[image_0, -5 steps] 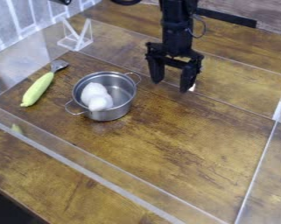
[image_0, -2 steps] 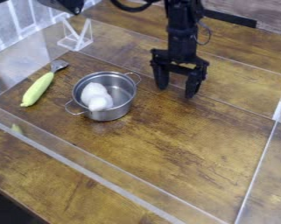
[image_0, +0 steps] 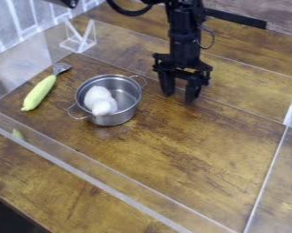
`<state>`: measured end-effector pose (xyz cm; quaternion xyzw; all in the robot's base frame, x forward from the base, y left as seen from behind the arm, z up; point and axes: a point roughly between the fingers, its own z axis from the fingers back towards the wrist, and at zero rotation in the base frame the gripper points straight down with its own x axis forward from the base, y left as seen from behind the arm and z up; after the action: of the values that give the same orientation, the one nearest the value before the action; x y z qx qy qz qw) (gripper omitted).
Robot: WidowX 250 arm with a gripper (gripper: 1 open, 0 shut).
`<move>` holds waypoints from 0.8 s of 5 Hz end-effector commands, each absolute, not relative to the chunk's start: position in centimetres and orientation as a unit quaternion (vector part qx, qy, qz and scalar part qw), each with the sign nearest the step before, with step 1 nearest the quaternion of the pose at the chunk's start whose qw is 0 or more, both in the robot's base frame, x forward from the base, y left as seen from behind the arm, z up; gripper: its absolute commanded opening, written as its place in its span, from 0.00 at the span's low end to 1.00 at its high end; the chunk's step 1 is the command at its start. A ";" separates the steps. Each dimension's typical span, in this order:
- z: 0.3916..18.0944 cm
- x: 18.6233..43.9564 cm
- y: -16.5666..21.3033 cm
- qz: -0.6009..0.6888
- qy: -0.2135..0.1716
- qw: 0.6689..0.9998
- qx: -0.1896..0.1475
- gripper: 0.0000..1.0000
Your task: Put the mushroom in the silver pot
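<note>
The white, egg-like mushroom (image_0: 99,100) lies inside the silver pot (image_0: 127,109), which stands left of centre on the wooden table. To the right of the pot, apart from it, my gripper (image_0: 180,90) points straight down close to the tabletop. Its dark fingers (image_0: 164,86) stand apart with nothing between them, and it holds nothing.
A yellow-green corn cob (image_0: 39,92) lies left of the pot, with a small grey item (image_0: 61,68) behind it. Clear acrylic walls (image_0: 269,173) fence the work area. A clear acrylic stand (image_0: 77,36) sits at the back left.
The gripper's fingers have drawn somewhat closer together while it stays to the right of the pot. The mushroom and pot have not moved.
</note>
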<state>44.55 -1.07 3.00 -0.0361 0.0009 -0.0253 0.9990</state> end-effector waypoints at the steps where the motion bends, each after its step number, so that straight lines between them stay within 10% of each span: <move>1: 7.8 45.2 -0.3 -0.023 -0.044 0.998 -0.035 0.00; 2: 9.9 45.4 -0.3 -0.033 -0.053 0.997 -0.036 1.00; 4: 11.4 46.2 -2.0 -0.063 -0.062 0.995 -0.037 1.00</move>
<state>45.68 -1.32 7.02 -0.0413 -0.0092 -0.0503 0.9978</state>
